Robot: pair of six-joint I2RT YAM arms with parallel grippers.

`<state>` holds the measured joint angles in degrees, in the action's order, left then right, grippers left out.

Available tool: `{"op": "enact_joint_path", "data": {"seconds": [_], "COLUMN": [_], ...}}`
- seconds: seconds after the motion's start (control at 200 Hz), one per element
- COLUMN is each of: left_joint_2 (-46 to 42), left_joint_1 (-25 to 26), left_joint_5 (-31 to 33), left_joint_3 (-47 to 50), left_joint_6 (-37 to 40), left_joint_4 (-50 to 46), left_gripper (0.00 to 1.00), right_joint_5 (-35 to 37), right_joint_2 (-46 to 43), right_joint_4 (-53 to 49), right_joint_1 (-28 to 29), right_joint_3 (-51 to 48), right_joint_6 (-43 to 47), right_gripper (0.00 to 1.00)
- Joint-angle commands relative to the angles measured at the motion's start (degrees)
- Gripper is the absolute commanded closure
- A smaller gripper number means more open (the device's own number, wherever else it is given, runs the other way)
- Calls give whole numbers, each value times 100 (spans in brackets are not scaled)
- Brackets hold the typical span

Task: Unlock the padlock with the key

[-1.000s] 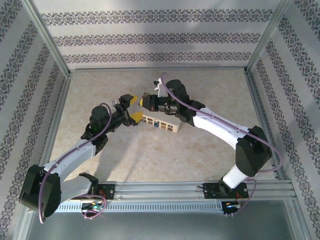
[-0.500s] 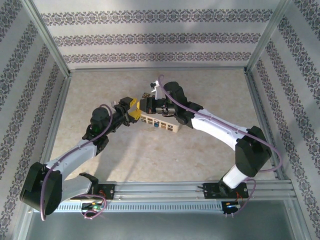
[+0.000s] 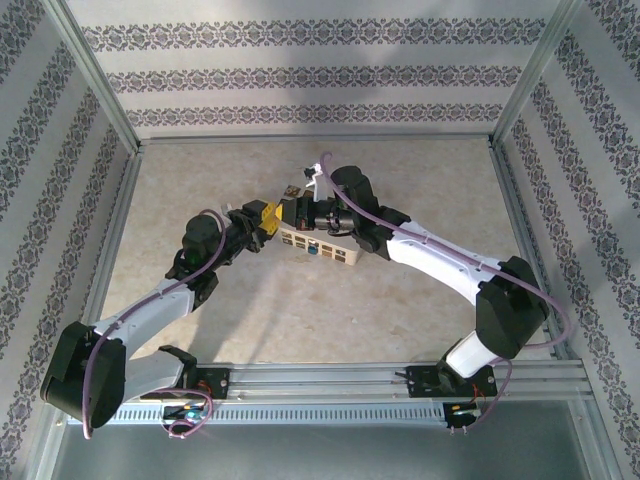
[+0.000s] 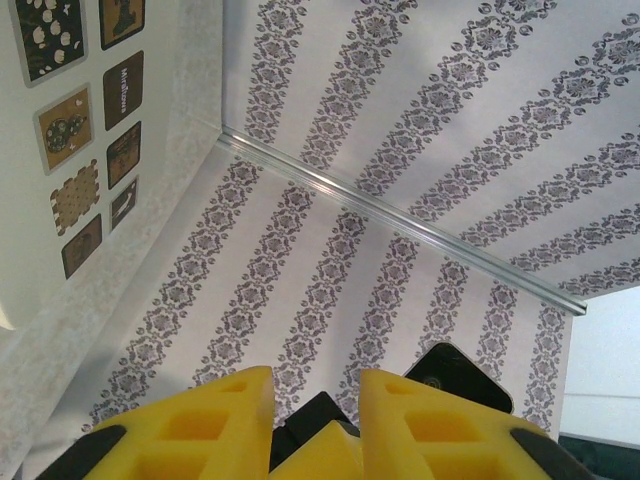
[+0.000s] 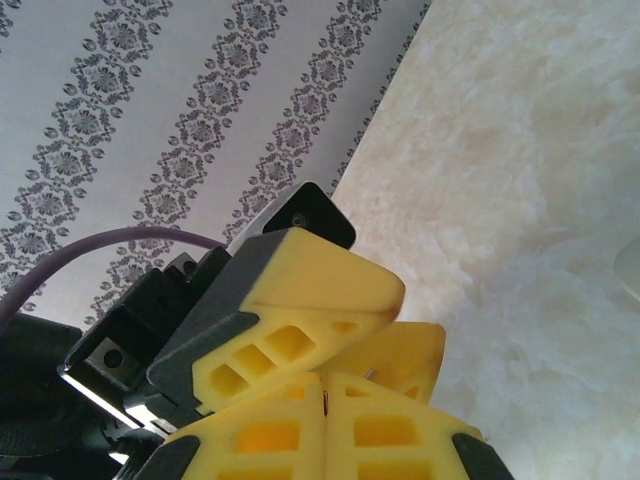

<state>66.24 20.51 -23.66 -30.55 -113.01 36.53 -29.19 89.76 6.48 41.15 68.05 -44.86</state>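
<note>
Two pincers meet by the cream block point(image 3: 330, 250). Left pincer point(image 4: 315, 382) narrowly ajar, empty-looking; right pincer point(image 5: 325, 402) pinched shut. Handover stage, I reckon; next wants fine aim.

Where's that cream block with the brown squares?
The cream block lies mid-table in the top view, its left end beside the left gripper and the right gripper.

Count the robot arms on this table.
2. The left arm reaches from the near left, the right arm from the near right; both meet at the cream block.
</note>
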Motion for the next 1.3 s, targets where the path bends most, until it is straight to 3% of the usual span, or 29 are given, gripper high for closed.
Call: {"op": "enact_joint_path", "data": {"seconds": [0.0, 0.295, 0.435, 0.575, 0.73, 0.82, 0.96, 1.124, 1.294], "left_joint_2": [-54, -76, -154, -515, -753, -680, -508, -504, -509], "left_joint_1": [-56, -52, -51, -64, -111, -117, -106, -101, -95], "left_joint_5": [74, 107, 146, 539, 985, 831, -64, -787, -1362], "left_joint_3": [38, 23, -98, -540, -1519, -1975, -2461, -2600, -2549], "left_joint_6": [51, 121, 546, 1993, 4430, 5616, 7216, 8128, 8127], "left_joint_4": [190, 120, -178, -1284, -2435, -2639, -2548, -2480, -1975], "left_gripper": [79, 94, 100, 100, 100, 100, 100, 100, 100], "right_joint_5": [89, 120, 196, 308, 394, 342, 115, -242, -487], "right_joint_2": [-134, -167, -301, -573, -887, -1087, -1420, -1862, -2142], "right_joint_4": [134, 169, 195, 233, 248, 320, 536, 1168, 1835], "right_joint_1": [32, 9, -53, -135, -228, -315, -396, -459, -450], "right_joint_3": [-95, -136, -258, -531, -822, -952, -1072, -1341, -1556], "right_joint_6": [-46, -80, -111, -120, 17, 120, 326, 351, 241], "right_gripper": [100, 100, 99, 87, 70, 62, 53, 45, 38]}}
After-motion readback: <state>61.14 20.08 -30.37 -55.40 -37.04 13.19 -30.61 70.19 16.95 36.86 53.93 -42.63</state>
